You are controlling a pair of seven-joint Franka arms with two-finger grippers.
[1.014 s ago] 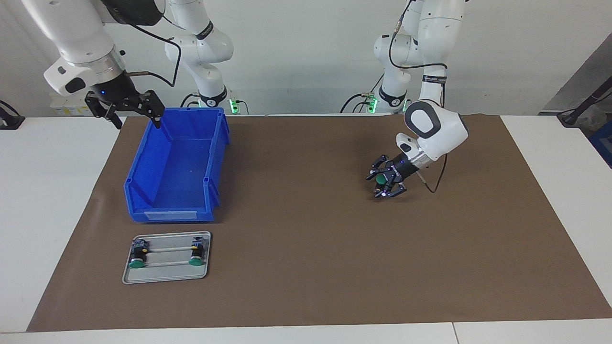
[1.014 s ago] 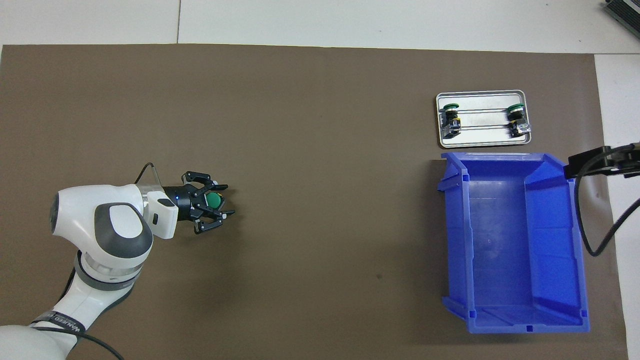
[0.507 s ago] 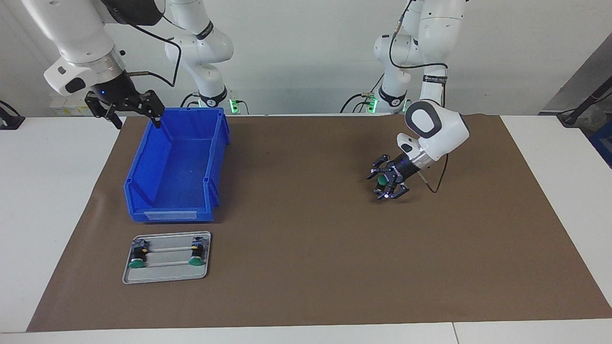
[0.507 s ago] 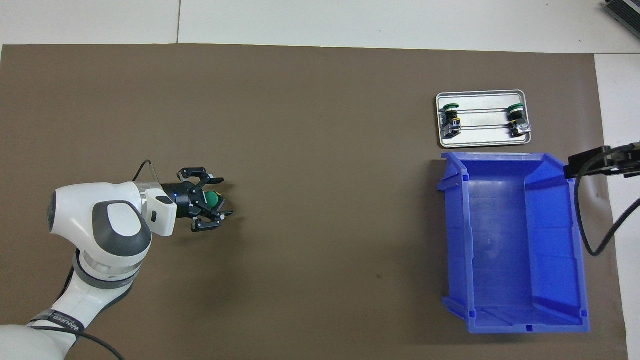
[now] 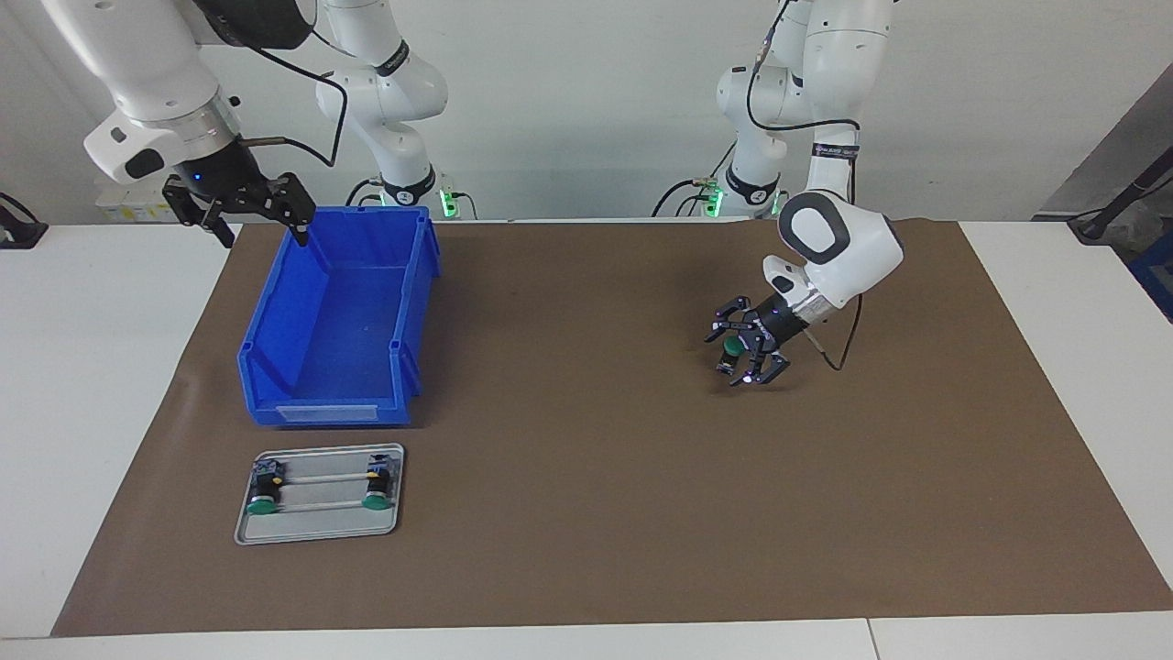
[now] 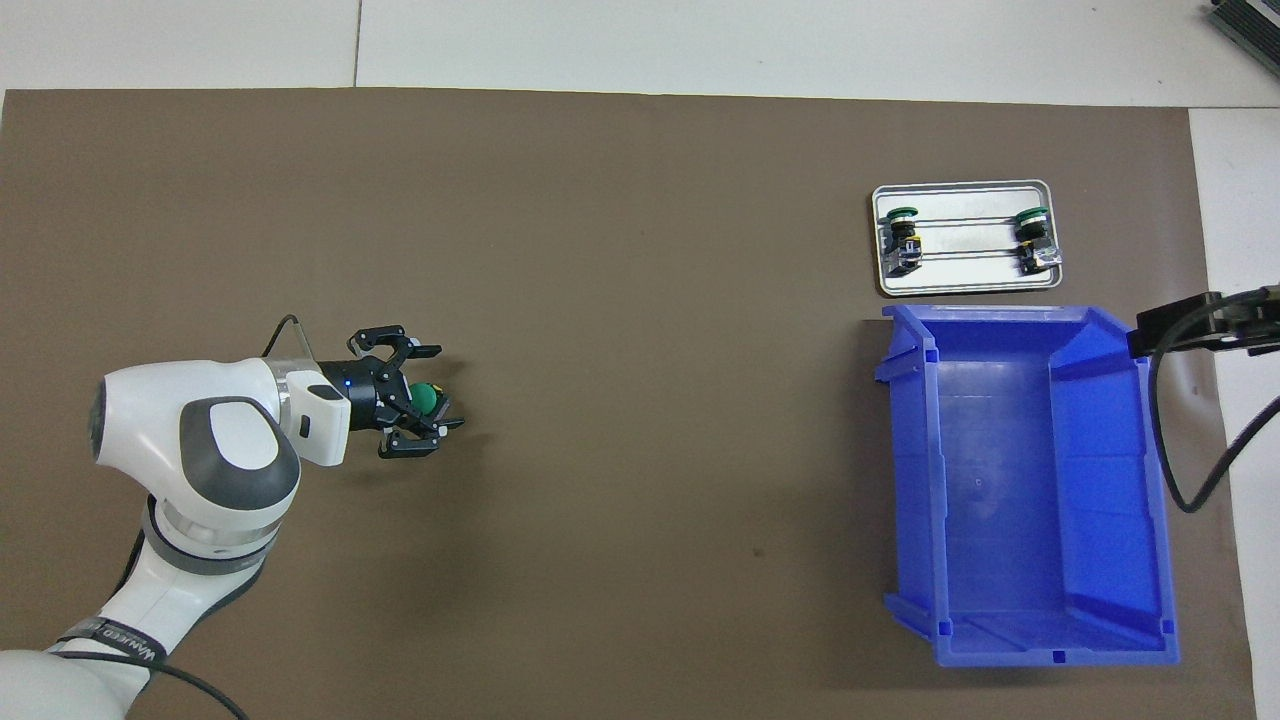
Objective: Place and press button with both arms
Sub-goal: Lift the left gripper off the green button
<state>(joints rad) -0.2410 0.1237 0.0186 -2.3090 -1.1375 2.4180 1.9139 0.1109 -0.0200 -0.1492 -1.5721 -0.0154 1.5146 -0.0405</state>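
The left gripper (image 5: 744, 353) sits low over the brown mat (image 5: 586, 513) toward the left arm's end of the counter (image 5: 82, 385), fingers spread apart around the green-capped button (image 5: 731, 346); whether the button rests on the mat cannot be told. The right gripper (image 5: 240, 203) hangs with fingers apart above the end of the blue bin (image 5: 334, 321) farthest from the robots. A silver tray (image 5: 316, 530) carrying two more switches lies just beside the bin, farther from the robots.
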